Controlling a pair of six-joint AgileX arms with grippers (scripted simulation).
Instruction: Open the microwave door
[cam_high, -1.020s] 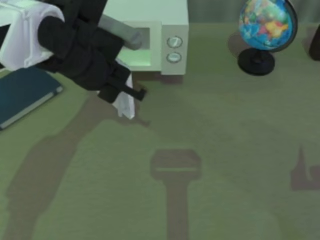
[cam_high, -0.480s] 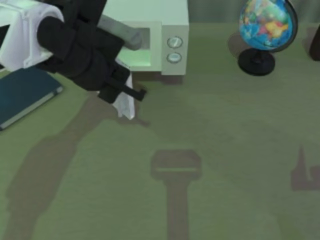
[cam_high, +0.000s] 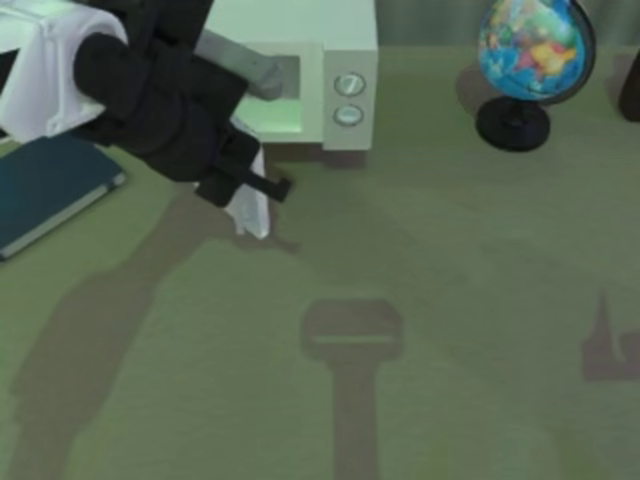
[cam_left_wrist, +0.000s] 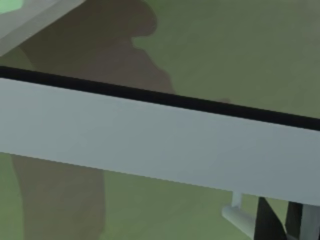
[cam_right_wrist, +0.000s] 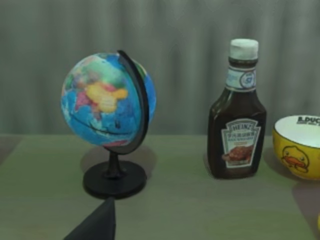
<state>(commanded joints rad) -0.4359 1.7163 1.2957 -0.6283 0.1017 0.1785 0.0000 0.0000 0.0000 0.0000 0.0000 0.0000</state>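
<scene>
Simulated tabletop (rendered, household props).

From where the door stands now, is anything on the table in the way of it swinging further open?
Nothing visible blocks it. The microwave door is swung out from the microwave with the left gripper at its free edge. The nearest thing, a dark teal book, lies further toward the table's left; the globe stands far right.
</scene>
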